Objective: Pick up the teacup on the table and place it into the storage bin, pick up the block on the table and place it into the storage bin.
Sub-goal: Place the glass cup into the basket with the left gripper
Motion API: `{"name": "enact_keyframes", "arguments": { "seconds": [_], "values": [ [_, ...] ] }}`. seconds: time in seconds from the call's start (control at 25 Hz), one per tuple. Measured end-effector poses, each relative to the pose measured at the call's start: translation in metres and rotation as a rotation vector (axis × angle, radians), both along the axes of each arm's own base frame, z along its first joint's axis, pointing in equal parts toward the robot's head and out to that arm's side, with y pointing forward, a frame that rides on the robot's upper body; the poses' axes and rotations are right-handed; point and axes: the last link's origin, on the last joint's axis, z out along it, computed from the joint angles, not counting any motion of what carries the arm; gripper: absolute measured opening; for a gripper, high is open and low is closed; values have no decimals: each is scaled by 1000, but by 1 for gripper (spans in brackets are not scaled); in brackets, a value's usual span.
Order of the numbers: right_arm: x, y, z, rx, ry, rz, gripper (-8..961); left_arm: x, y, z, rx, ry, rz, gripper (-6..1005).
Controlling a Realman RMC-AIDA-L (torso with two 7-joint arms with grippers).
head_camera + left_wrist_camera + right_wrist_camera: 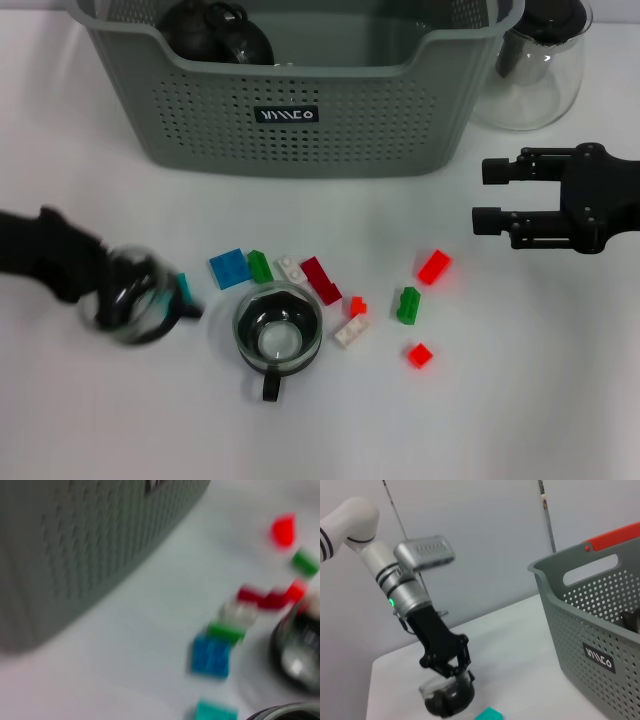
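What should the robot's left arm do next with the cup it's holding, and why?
Probably lift higher and carry it toward the storage bin. The left gripper holds a glass teacup low near the table, away from the bin, whose tall rim it must clear. The right gripper waits open at the side.

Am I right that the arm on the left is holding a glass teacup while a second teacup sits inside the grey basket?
Not quite. The left gripper does hold a glass teacup, jaws closed on it, but the second teacup sits on the table among the coloured blocks, not in the storage bin. The head view shows this. The dark thing in the bin is something else.
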Motion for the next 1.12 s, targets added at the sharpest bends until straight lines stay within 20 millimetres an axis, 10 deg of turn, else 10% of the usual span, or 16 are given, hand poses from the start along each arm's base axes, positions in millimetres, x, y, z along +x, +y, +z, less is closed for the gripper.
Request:
{"name": "enact_keyframes", "arguments": {
  "seconds": [0.52, 0.84, 1.12],
  "values": [
    [-2, 2, 1, 8, -1, 12, 727, 69, 74, 40, 343, -1025, -19, 49],
    [-3, 3, 1, 1, -2, 11, 726, 150, 176, 12, 413, -429, 83, 49],
    [-1, 1, 0, -2, 0, 3, 726, 177, 199, -39, 446, -72, 64, 46]
  ]
}}
